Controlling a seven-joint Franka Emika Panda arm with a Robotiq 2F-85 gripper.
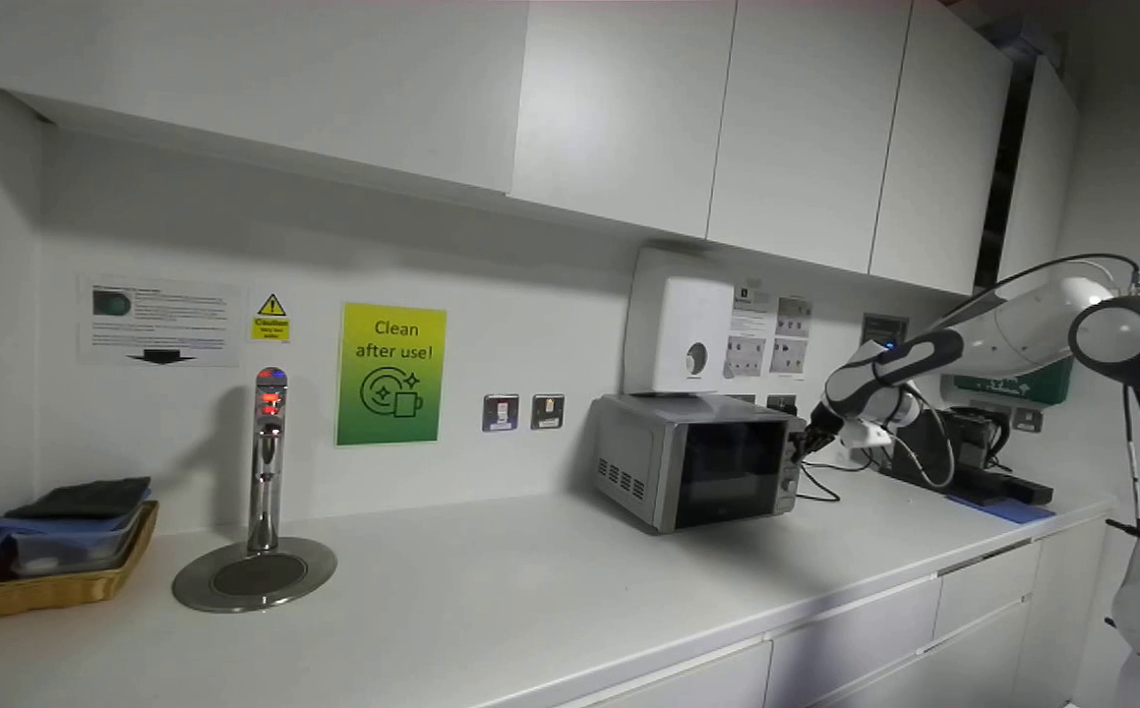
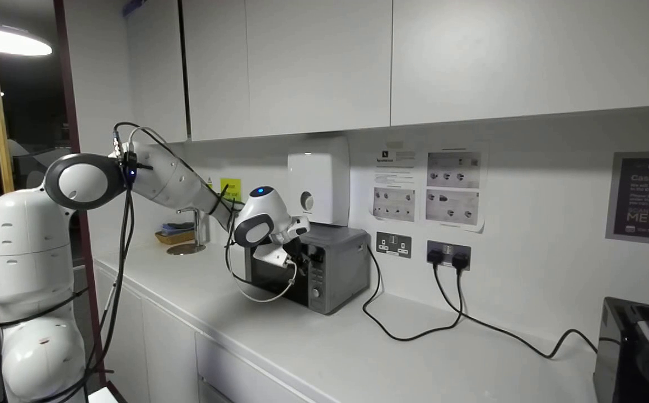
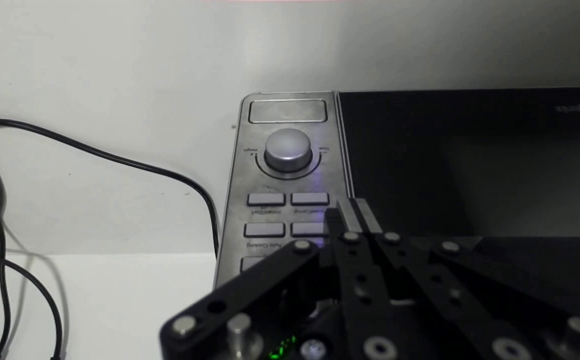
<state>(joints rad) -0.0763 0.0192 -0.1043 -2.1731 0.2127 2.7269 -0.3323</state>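
Observation:
A silver microwave [image 1: 633, 442] with a dark door stands on the counter, shown in both exterior views. My gripper [image 3: 354, 201] is shut, its fingertips pressed together with nothing seen between them. It is right in front of the microwave's control panel [image 3: 239, 240], over the seam beside the black door [image 3: 420, 120]. Pale buttons [image 3: 265, 199] and a round silver knob [image 3: 288, 150] are visible; lettering there reads upside down. The fingers cover part of the panel's lower area in the wrist view. I cannot tell whether the tips touch the microwave.
Above the microwave hangs a white dispenser [image 1: 678, 320], below wall cupboards [image 1: 796, 128]. Black power cables [image 2: 397, 337] cross the counter towards a dark machine [image 2: 638, 358]. A chrome tap [image 1: 268, 462] and wicker basket [image 1: 58, 590] stand at the counter's far end.

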